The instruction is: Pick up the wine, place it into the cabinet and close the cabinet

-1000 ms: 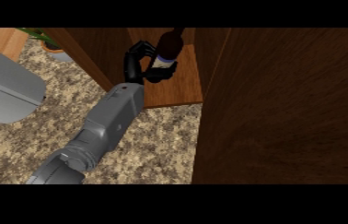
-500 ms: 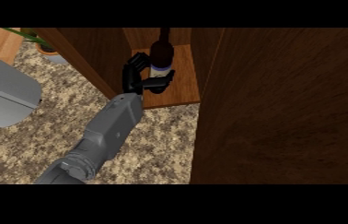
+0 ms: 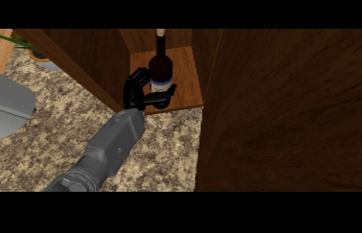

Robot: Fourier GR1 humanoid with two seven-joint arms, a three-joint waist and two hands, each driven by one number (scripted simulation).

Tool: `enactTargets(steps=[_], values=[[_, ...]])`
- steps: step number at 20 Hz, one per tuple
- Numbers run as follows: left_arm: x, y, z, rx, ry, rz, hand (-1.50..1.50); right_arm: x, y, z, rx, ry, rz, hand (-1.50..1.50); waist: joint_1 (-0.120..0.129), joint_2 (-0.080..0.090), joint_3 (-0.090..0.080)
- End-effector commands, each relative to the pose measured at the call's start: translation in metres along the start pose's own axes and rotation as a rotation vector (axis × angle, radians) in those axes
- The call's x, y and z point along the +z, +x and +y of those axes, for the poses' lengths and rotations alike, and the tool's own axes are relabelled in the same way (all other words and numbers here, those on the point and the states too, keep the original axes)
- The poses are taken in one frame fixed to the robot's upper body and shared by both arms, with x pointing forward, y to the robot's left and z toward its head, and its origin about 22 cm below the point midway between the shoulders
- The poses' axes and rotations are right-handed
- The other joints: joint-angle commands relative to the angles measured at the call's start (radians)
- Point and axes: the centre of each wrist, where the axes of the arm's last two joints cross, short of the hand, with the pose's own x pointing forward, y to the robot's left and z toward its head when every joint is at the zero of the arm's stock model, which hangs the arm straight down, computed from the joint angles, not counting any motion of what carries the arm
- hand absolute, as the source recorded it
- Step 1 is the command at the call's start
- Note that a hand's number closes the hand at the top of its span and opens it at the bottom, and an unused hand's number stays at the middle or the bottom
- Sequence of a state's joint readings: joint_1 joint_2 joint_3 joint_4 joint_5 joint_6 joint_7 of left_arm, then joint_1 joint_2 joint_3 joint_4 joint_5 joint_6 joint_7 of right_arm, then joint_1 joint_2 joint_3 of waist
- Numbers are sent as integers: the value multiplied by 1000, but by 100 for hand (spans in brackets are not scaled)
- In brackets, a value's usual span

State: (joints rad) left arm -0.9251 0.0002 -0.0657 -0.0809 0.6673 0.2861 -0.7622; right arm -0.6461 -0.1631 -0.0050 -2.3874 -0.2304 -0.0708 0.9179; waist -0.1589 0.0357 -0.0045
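Observation:
A dark wine bottle point(image 3: 161, 66) with a pale label stands upright on the wooden floor of the open cabinet point(image 3: 186, 78). My left hand point(image 3: 136, 90) is at the bottle's left side, just inside the cabinet's front edge. Its fingers lie up along the bottle and its thumb curls across the front of the label. The grey forearm runs down to the lower left. My right hand shows nowhere in the view.
The open cabinet door point(image 3: 283, 112), a large dark wooden panel, fills the right side. The cabinet's left wall point(image 3: 84, 59) slants beside my hand. A grey rounded object point(image 3: 14, 107) and a potted plant point(image 3: 39, 57) sit at the left on the speckled counter point(image 3: 170, 150).
My left hand has carried the bottle onto the cabinet floor. The bottle was tilted before and now stands straight.

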Motion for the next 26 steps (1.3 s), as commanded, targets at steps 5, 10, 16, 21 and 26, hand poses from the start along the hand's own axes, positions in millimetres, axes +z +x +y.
enactTargets(steps=[5, 10, 16, 21, 26], values=[[7, -9, 6, -23, 19, 9, 150, -5, -7, -3, -30, 15, 10, -150, -8, 4, 0], [8, -10, 8, -43, 52, -11, 150, 0, -2, 3, -27, 59, -1, -150, -35, 4, -1], [2, -1, -1, -44, 38, -20, 150, -5, -3, -4, -35, 37, -8, -150, -35, 7, -1], [-10, 18, -17, -40, 44, -24, 150, 3, -3, -6, -27, 26, 7, -150, -33, 3, 0], [-22, 41, -36, -24, 53, -35, 150, -3, -7, -9, -30, 13, -3, -150, -19, 10, 1]])
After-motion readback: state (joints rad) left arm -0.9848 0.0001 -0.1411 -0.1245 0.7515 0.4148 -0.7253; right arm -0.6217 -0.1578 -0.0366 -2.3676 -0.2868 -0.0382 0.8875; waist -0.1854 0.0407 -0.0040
